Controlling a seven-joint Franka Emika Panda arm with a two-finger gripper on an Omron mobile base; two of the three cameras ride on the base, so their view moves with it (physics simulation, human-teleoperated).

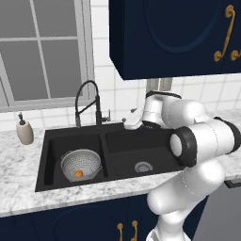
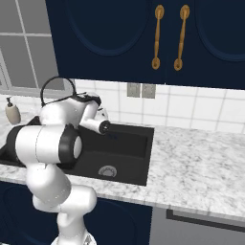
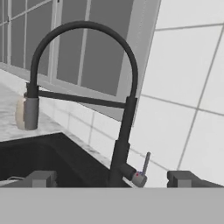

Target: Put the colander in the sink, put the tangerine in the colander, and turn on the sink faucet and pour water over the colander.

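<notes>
Released end effector (image 3: 112, 178) near tall dark gooseneck sink faucet (image 3: 118, 109); small orange tangerine (image 1: 78, 173) inside perforated silver-grey metal colander (image 1: 81, 162), left basin of black double sink (image 1: 123, 136).

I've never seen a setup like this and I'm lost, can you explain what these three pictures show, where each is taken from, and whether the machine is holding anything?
This is a computer-rendered kitchen with a white robot arm on a base. Two pictures come from cameras behind the arm, left and right, looking down at a marble counter. The third comes from a camera on the hand itself, looking along its gripper.

Set into the counter is a black double sink. In its left basin sits a metal colander with a tangerine inside. Behind the sink stands the dark gooseneck faucet, with a beige soap dispenser nearby.

The jaws are open and hold nothing. The hand points at the faucet's small lever.
</notes>
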